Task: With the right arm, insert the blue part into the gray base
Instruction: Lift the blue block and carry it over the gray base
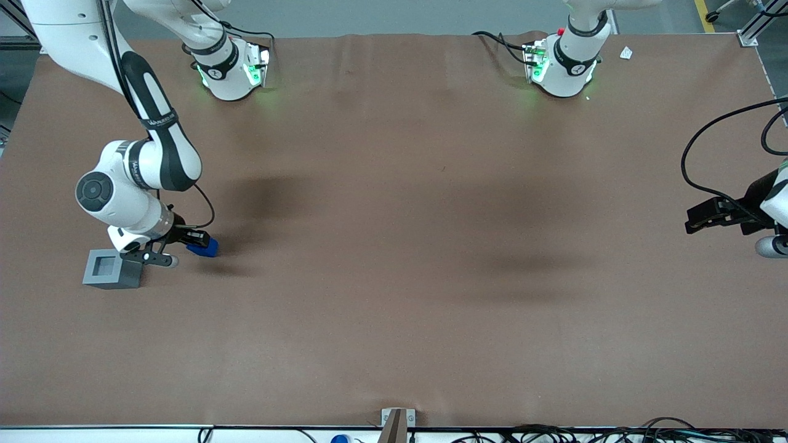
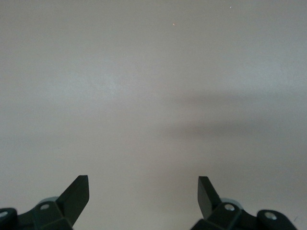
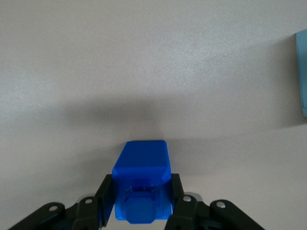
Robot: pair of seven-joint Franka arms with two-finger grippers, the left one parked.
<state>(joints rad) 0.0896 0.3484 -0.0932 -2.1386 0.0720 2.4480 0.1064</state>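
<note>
The blue part (image 1: 206, 247) sits between the fingers of my right gripper (image 1: 198, 243), low over the table at the working arm's end. In the right wrist view the blue part (image 3: 141, 184) is clamped by both black fingers (image 3: 106, 196), its stepped knob facing the camera. The gray base (image 1: 112, 269) stands on the table beside the gripper, a little nearer the front camera, socket up and empty. One edge of the gray base (image 3: 301, 72) shows in the right wrist view. The right arm (image 1: 144, 154) bends down over it.
The brown table cover (image 1: 394, 246) spreads wide toward the parked arm's end. Two arm bases (image 1: 231, 67) stand at the table's back edge. Cables (image 1: 554, 434) lie along the front edge.
</note>
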